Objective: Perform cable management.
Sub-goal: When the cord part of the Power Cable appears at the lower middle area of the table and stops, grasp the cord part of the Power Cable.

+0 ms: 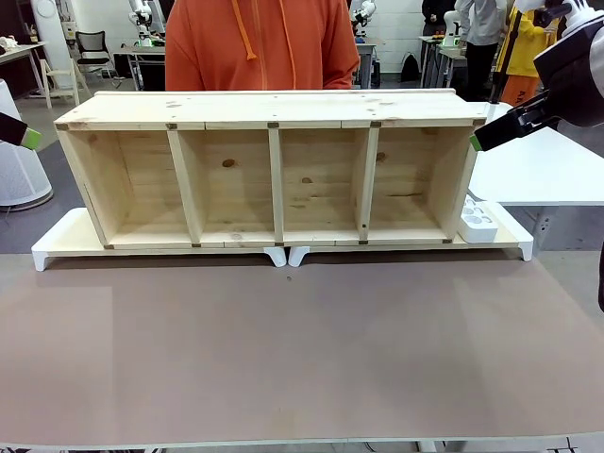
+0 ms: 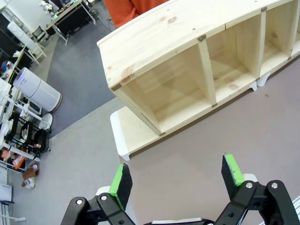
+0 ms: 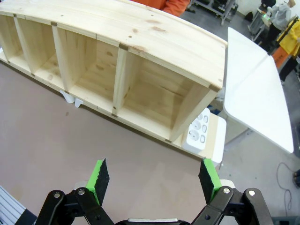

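Observation:
The cable is out of view. My left gripper (image 2: 176, 176) hangs open above the brown tabletop near the left end of a wooden shelf (image 2: 187, 42), with nothing between its green pads. In the front view its tip (image 1: 29, 139) peeks in at the left edge. My right gripper (image 3: 153, 174) is open too and holds nothing. It hovers by the shelf's right end (image 3: 140, 51), and its tip (image 1: 480, 141) shows beside the shelf's top right corner.
The four-compartment wooden shelf (image 1: 274, 179) rests on white risers (image 1: 57, 247) across the far half of the table. A white power strip (image 1: 478, 220) lies at its right end. A person in an orange hoodie (image 1: 261, 42) stands behind. A white side table (image 3: 255, 101) is at the right.

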You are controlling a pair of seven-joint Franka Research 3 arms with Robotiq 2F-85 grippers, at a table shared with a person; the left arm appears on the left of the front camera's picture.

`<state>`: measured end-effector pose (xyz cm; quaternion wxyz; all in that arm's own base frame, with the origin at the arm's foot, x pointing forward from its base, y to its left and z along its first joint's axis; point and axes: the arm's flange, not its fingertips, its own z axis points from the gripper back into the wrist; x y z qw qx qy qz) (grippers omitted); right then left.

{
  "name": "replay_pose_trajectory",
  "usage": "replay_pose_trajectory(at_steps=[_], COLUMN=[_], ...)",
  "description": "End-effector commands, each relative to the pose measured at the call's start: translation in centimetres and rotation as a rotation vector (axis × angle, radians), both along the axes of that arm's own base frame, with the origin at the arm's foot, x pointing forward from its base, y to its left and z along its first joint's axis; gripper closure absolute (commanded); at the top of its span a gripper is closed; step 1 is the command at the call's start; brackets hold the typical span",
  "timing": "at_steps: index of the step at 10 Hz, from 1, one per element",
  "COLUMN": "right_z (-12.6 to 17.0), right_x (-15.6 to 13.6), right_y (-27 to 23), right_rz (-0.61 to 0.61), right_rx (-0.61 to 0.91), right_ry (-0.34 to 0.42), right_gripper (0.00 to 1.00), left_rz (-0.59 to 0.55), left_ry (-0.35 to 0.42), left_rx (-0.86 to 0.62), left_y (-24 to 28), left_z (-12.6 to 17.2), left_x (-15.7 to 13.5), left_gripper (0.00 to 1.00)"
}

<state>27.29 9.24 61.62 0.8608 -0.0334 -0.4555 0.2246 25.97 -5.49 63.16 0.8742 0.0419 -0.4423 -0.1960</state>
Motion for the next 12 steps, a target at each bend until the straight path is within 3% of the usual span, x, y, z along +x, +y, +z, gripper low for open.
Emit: replay_pose_trajectory(at_steps=[1,12], right_z=[0.01,0.01], right_x=[0.04,0.04], right_y=[0.00,0.00], right_rz=[0.002,0.002], right_rx=[-0.003,-0.003], right_ry=[-0.003,-0.003], right_gripper=[0.00,0.00], left_rz=[-0.002,-0.002], left_ry=[-0.011,-0.011], left_rx=[-0.003,-0.003], left_y=[-0.03,-0.03], left_z=[0.08,0.08], left_x=[0.19,0.19], left_gripper=[0.00,0.00])
